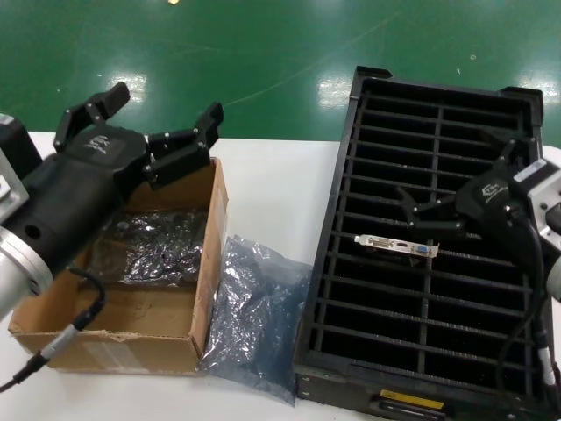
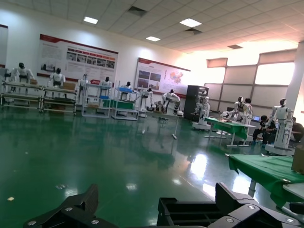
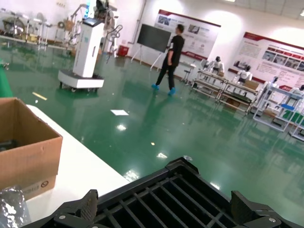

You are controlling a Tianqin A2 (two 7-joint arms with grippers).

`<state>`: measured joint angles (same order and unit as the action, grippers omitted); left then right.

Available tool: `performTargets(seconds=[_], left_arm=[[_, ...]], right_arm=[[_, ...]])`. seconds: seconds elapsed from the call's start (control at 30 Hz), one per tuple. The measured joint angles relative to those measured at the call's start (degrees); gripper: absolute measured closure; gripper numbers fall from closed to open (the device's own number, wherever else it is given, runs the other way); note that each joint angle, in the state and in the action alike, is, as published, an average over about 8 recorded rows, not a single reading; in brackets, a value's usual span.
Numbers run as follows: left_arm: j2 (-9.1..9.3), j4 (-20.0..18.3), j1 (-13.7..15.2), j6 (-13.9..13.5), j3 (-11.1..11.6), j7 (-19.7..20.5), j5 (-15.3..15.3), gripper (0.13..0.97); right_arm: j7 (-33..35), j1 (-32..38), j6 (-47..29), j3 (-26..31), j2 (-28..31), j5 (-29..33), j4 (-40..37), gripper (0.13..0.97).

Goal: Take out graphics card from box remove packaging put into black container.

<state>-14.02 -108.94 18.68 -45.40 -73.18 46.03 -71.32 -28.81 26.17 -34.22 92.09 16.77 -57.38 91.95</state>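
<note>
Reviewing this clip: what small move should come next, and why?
Probably lower the left gripper into the box for another bagged card. One graphics card already sits in the tray, its emptied bag lies beside the box, and the right gripper is open above it.

A glossy green floor [image 2: 95,156] spreads through a large hall and mirrors the recessed ceiling lights [image 2: 190,22]. White walls carry long display boards [image 2: 78,53]. Tables draped in green cloth [image 2: 266,171] stand by bright windows [image 2: 275,73]. White humanoid robots [image 2: 283,124] line the room. A person in black [image 3: 172,59] walks past a dark screen [image 3: 154,37]. The near surface [image 1: 272,193] is white.
</note>
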Motion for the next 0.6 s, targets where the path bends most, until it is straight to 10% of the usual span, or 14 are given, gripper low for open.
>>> performTargets(seconds=[0.6], left_arm=[[-0.95, 5.2, -5.6, 13.6, -5.5, -13.8, -9.5, 0.138]], right_arm=[[8.7, -7.9, 10.3, -0.1, 0.1, -13.7, -0.1, 0.129]])
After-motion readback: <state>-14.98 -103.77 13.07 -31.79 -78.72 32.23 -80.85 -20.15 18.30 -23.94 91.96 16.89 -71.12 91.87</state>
